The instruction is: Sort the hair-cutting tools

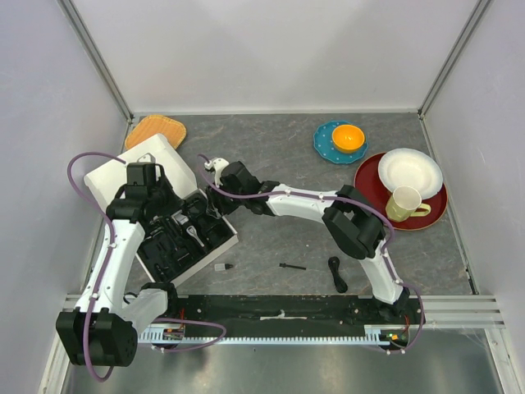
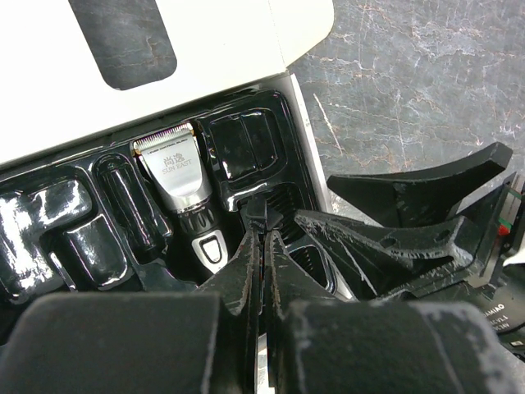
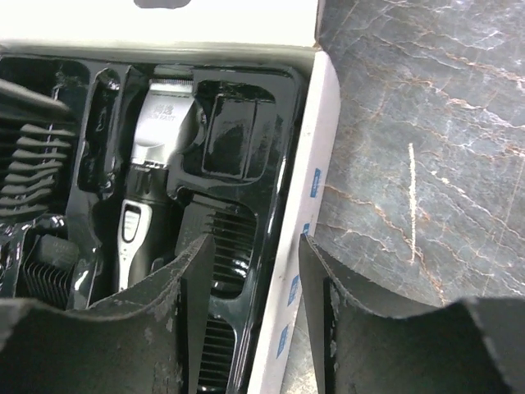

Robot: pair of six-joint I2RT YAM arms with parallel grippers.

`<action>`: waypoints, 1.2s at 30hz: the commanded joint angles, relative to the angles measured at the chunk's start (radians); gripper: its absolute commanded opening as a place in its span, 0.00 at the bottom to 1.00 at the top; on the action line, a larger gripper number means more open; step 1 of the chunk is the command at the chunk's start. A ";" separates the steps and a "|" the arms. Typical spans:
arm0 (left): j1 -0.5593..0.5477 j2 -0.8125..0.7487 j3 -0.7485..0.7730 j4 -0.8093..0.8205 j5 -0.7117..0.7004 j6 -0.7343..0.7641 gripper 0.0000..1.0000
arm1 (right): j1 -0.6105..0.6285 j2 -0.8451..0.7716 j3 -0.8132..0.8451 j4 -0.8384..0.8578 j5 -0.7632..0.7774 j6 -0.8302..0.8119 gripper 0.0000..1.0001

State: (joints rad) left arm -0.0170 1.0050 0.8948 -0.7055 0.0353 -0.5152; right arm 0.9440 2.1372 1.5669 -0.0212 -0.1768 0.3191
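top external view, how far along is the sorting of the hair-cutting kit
Done: the clipper and some comb guards sit in the black tray. In hand: nothing visibly held; the left gripper is shut beside the clipper, the right gripper open astride the box edge. Left: a small bit, the thin brush and the cable lie on the table.

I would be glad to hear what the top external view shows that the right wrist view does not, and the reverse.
Only top external: the round red plate, white bowl, pale green cup, blue dish with orange bowl, plus the thin black brush and short black cable on the grey marbled table.
Only right wrist: lettering on the black-and-silver electric clipper and the teeth of a black comb guard.
Both: the white cardboard box, its black moulded tray, the table, and the right gripper, jaws apart over the box's rim.
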 commanded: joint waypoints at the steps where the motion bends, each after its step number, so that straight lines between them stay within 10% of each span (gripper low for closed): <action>1: 0.005 -0.005 0.018 0.020 0.000 0.041 0.02 | -0.004 0.036 0.068 -0.043 0.089 -0.002 0.51; 20: 0.008 -0.002 -0.005 0.043 0.063 0.041 0.02 | -0.014 -0.002 -0.001 -0.069 0.210 0.044 0.11; 36: 0.006 0.066 -0.095 0.259 0.404 -0.084 0.02 | -0.111 -0.223 -0.310 -0.079 0.344 0.110 0.08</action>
State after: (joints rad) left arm -0.0143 1.0481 0.8288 -0.5930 0.2600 -0.5262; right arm 0.8722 1.9842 1.3483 -0.0349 0.0731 0.4297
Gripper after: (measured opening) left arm 0.034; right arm 0.141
